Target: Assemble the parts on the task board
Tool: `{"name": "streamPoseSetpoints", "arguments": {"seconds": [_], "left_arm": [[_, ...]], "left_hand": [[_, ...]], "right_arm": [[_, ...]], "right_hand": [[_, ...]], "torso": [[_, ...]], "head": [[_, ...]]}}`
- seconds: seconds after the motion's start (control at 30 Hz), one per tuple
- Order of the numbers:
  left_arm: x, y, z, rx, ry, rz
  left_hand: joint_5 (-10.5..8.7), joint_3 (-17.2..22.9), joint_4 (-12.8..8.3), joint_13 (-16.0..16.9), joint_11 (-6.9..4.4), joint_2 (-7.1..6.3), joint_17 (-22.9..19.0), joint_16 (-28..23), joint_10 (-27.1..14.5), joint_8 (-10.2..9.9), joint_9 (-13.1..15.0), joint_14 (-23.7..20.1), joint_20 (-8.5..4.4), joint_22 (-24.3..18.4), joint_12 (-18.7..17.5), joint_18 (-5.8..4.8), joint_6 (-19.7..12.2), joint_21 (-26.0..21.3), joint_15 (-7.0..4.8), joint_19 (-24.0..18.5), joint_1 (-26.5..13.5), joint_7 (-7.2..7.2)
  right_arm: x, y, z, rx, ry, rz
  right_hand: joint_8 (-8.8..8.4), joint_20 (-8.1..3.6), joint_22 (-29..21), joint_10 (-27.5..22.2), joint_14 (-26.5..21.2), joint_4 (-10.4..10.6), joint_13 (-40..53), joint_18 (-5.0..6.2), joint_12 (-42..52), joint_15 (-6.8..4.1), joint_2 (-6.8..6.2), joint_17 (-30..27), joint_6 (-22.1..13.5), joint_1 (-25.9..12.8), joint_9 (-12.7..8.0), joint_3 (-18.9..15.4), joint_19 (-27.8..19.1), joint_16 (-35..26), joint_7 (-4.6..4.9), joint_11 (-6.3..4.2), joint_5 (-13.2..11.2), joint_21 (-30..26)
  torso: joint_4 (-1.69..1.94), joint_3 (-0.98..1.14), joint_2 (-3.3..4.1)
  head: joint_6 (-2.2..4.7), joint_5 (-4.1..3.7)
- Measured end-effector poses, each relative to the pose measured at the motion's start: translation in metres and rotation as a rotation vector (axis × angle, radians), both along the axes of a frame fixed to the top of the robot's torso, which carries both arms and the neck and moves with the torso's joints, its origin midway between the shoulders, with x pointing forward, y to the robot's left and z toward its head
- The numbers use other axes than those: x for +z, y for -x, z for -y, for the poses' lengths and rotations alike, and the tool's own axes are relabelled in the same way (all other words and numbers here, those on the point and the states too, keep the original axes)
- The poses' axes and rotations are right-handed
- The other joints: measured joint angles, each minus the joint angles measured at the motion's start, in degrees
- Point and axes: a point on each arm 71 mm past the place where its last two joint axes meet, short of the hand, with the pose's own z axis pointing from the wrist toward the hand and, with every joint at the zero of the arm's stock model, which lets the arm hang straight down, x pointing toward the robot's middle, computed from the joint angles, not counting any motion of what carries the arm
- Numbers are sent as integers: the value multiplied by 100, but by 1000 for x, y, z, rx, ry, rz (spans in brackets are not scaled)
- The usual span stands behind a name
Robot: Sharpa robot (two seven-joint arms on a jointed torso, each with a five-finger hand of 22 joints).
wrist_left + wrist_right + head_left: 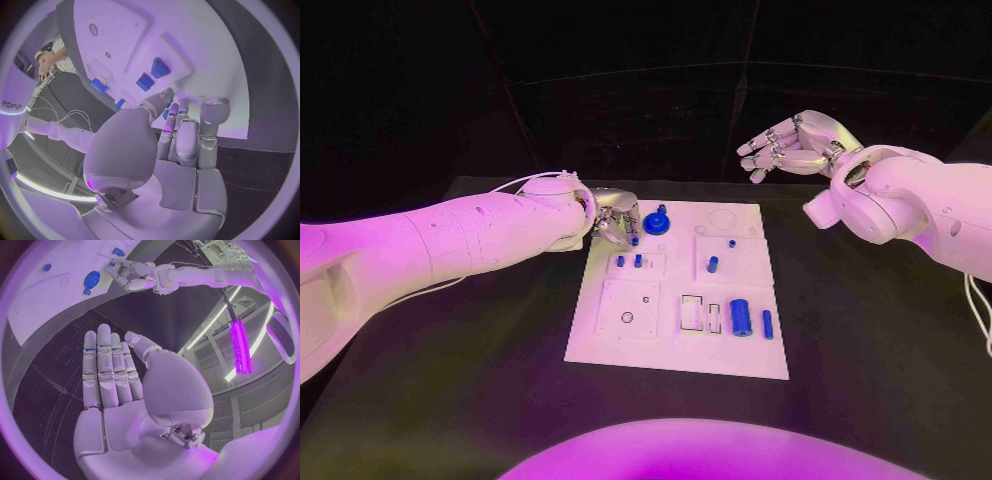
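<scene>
Now left robot hand (616,218) over task board (678,352), right robot hand (788,145) raised

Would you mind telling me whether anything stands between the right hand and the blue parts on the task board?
Nothing visible does. The right hand hangs open above the table beyond the task board's far right corner, with bare air and table between it and the blue parts.

One piece of lettering shows, in the left wrist view: upside-down characters on a light surface (14,105) at the circle's rim. They cannot be read.
</scene>
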Motion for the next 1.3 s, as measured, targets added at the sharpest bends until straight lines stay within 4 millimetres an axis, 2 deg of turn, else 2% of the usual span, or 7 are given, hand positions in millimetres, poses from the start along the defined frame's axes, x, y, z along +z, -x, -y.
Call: {"name": "streamPoseSetpoints", "arguments": {"seconds": [0.3, 0.57, 0.7, 0.8, 0.9, 1.07, 1.3], "left_arm": [[0, 0, -5, 10, 0, 7], [4, 2, -27, 46, 15, 25], [12, 5, -39, 78, 80, 36], [18, 9, -46, 111, 175, 23], [22, 14, -51, 149, 306, -12], [31, 26, -50, 199, 576, -98], [41, 45, -40, 243, 905, -219]], "left_hand": [[0, 0, 0, 0, 39, 0, -38, 0, -96, 0, 0, 7, 38, 3, 0, 1, -162, -26, 34, 3, 0, 31], [0, -58, -58, 1, 70, -22, -107, 0, -252, 0, 1, 0, 96, -222, 0, 0, -407, -296, 41, -55, -22, 50], [0, -65, -65, 1, 79, -22, -327, -116, -260, 4, 13, -60, 102, -556, 24, 1, -385, -654, 101, -212, -22, 72], [0, -65, -64, 22, 69, -22, -521, -233, -131, 98, 38, -104, 106, -771, 136, 9, -247, -897, 101, -291, -22, 124], [0, -65, -64, 48, 35, 0, -876, -443, 97, 155, 43, -226, 94, -1118, 251, 135, -152, -1283, 68, -471, 1, 93], [0, -47, -47, 73, -41, 58, -1871, -1074, 339, 198, 42, -672, 62, -1371, 407, 134, -42, -1667, 32, -765, 9, 60], [0, -174, -20, 96, -76, 76, -2949, -1821, 470, 265, 36, -1300, 57, -1521, 533, 132, 47, -1974, 25, -1106, -10, 11]], "right_arm": [[0, 0, 1, -3, 3, -1], [-1, -1, 7, -11, 39, -2], [-2, -1, 11, -9, 74, 7], [-3, 1, 14, -1, 113, 19], [-7, 5, 17, 12, 171, 36], [-19, 14, 19, 50, 309, 80], [-42, 31, 11, 114, 522, 154]], "right_hand": [[0, 21, -6, -21, 0, 0, -18, 0, 0, 0, 0, -6, -21, 0, -6, 0, -21, -22, 21, 21, 0, 0], [0, 48, 1, -347, 126, -80, -117, 0, 0, 18, -49, 9, -34, 120, -6, 58, 59, -63, 50, 68, -130, -13], [0, -118, 205, -475, 478, -206, -177, 0, 0, -88, -54, 196, -22, 299, -6, -33, 492, 269, 63, 28, -296, 376], [0, -249, 446, -483, 513, -293, -205, 0, 48, -183, -23, 548, 48, 355, -5, -105, 724, 948, 22, 31, -334, 790], [0, -290, 710, -471, 503, -349, -208, 0, 79, -194, -23, 1077, 86, 355, -5, -111, 799, 1988, -16, 19, -334, 1206], [0, -298, 1040, -399, 512, -381, -206, 0, 114, -227, 12, 3134, 177, 314, -5, -80, 893, 4529, -48, -52, -333, 1715], [0, -267, 1258, -476, 512, -402, -202, 0, 114, -227, -66, 4228, 215, 197, -5, -58, 924, 5728, -51, -82, -248, 2045]], "torso": [[1, -1, -1], [1, -6, -5], [1, -5, -8], [1, -6, -8], [1, -7, -10], [1, -16, -12], [-1, -17, -8]], "head": [[5, 3], [41, -35], [69, -59], [97, -91], [122, -154], [180, -282], [247, -459]]}}
